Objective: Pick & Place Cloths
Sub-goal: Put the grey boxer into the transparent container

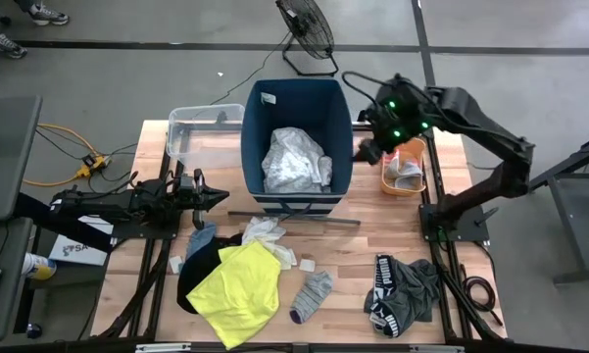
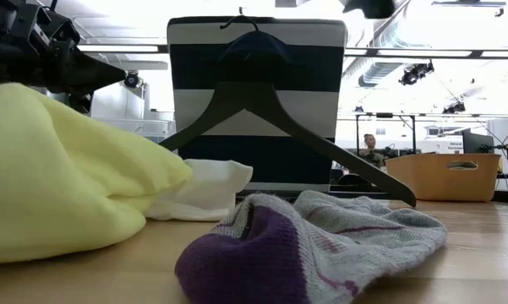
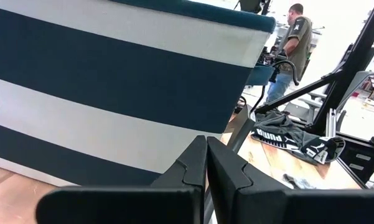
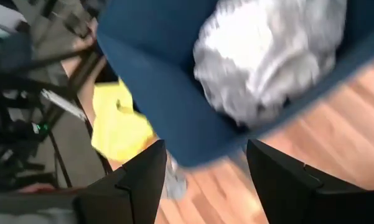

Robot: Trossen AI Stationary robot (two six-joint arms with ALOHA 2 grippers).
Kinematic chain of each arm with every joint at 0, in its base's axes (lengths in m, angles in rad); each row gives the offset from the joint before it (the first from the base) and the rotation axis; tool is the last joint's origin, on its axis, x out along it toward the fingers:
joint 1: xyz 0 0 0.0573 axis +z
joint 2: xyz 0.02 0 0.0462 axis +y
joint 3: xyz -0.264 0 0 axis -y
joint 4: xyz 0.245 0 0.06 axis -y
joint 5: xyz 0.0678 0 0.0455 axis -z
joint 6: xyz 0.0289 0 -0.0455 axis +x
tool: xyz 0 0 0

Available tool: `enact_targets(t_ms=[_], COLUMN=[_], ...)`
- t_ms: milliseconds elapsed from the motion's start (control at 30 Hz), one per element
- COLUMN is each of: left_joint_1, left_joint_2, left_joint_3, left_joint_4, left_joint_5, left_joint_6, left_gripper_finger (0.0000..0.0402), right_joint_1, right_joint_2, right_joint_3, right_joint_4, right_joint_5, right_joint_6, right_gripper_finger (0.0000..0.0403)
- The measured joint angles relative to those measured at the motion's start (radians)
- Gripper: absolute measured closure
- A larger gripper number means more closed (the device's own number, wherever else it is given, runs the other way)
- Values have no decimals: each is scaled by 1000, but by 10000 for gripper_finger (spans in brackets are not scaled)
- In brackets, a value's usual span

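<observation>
Inside the dark-blue bin [image 1: 297,108] a large white garment [image 1: 296,161] lies crumpled, soft and bulky. On the table [image 1: 353,257] in front, the neon-yellow shirt [image 1: 240,290] sprawls limp over black cloth; I'd pinch it at a raised fold near its middle. Over to the right, the dark shorts [image 1: 408,288] look floppy, their thick waistband the surest hold. Smallest, the grey sock [image 1: 312,296] is light and easily nipped. Above the bin's right rim, the right gripper [image 4: 202,168] hangs half open, empty. Beside the bin's left wall, the left gripper [image 3: 206,165] is pressed closed, holding nothing.
</observation>
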Motion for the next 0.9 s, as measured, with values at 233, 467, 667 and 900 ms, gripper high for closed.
enact_targets(t_ms=[233,467,667,900], left_joint_1=[0,0,0,0], left_joint_2=[0,0,0,0], left_joint_3=[0,0,0,0], left_joint_4=[0,0,0,0], left_joint_5=[0,0,0,0], left_joint_6=[0,0,0,0], left_gripper_finger=[391,391,391,391], right_joint_1=[176,403,620,847], right_joint_2=[-55,-63,-56,-56], right_joint_3=[0,-7,-68,-267], right_joint_4=[-194,-265,-265,-247], right_joint_5=[70,84,184,210], right_joint_6=[113,194,228,403], right_gripper_finger=[188,188,188,188])
